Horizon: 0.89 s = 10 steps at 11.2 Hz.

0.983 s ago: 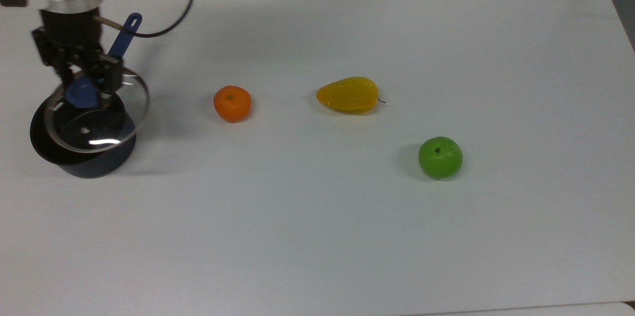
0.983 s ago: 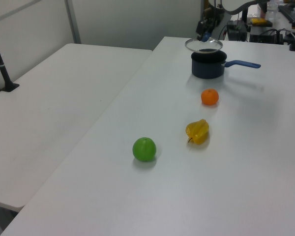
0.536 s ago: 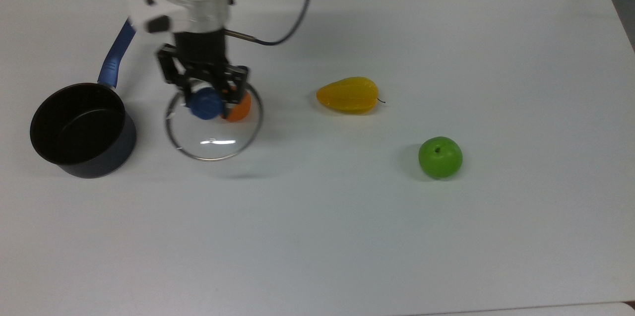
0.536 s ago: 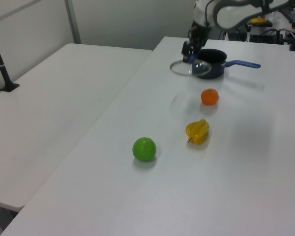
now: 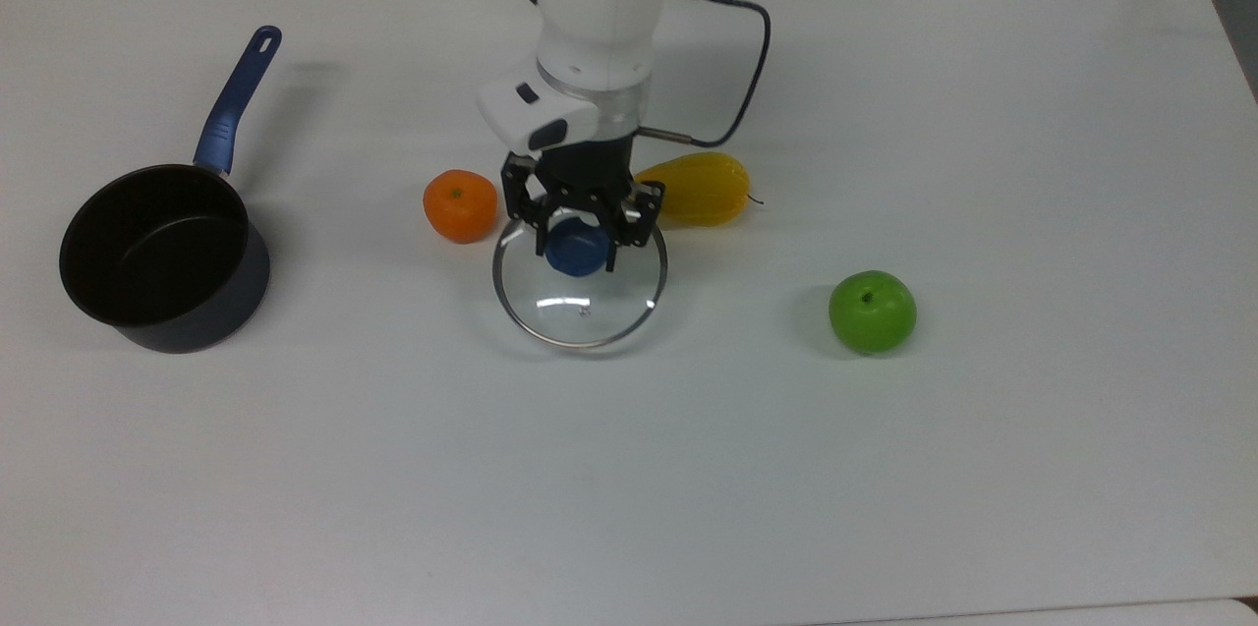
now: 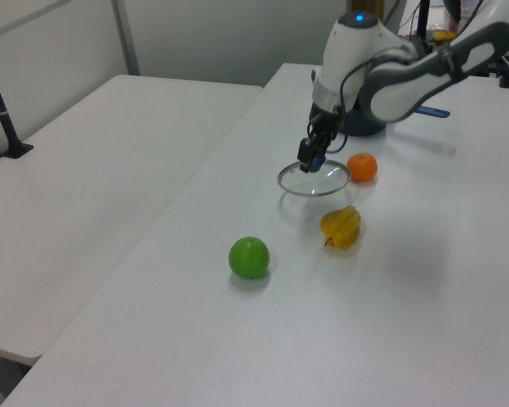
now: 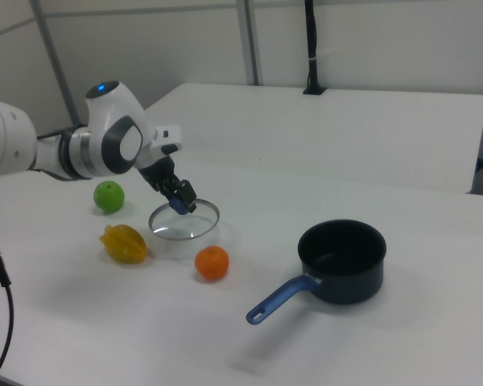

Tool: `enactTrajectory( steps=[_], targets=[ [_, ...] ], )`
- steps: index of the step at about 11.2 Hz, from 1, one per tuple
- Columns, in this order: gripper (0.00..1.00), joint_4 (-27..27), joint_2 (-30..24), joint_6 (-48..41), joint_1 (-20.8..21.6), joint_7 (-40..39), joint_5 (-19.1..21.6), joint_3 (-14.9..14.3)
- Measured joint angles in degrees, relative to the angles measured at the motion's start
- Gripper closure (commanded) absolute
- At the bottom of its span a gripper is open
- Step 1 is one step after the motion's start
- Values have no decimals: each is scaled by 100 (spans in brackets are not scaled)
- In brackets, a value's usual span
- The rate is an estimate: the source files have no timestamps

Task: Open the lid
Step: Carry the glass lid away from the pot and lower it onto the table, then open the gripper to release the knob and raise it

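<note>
My gripper (image 5: pixel 577 248) is shut on the blue knob of the lid (image 5: pixel 582 313), a clear glass disc with a thin steel rim. The lid hangs level, just above the white table (image 5: pixel 885 469), between an orange and a yellow fruit. In the left view the gripper (image 6: pixel 310 161) holds the lid (image 6: pixel 320 182) to the left of the orange. The right view shows the lid (image 7: pixel 187 227) under the gripper (image 7: pixel 179 204), with its shadow on the table below. The dark saucepan (image 5: pixel 157 257) with a blue handle stands uncovered at the top view's left, well apart from the lid.
An orange (image 5: pixel 460 205) lies just to the lid's left in the top view, and a yellow fruit (image 5: pixel 703 189) just behind it to the right. A green apple (image 5: pixel 872 312) sits further right. The arm's cable (image 5: pixel 752 85) loops beside the wrist.
The gripper has carried the lid off the saucepan toward the top view's right, past the orange, and lowered it close to the table. The saucepan now stands uncovered.
</note>
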Motion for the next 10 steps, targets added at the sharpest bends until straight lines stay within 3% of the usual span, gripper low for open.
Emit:
enactTrajectory(
  steps=[5, 8, 10],
  targets=[
    [45, 1, 378, 780, 44, 312, -397, -2],
    [45, 2, 462, 873, 44, 313, -424, -2],
    [27, 3, 531, 881, 44, 313, -424, -3]
  ],
)
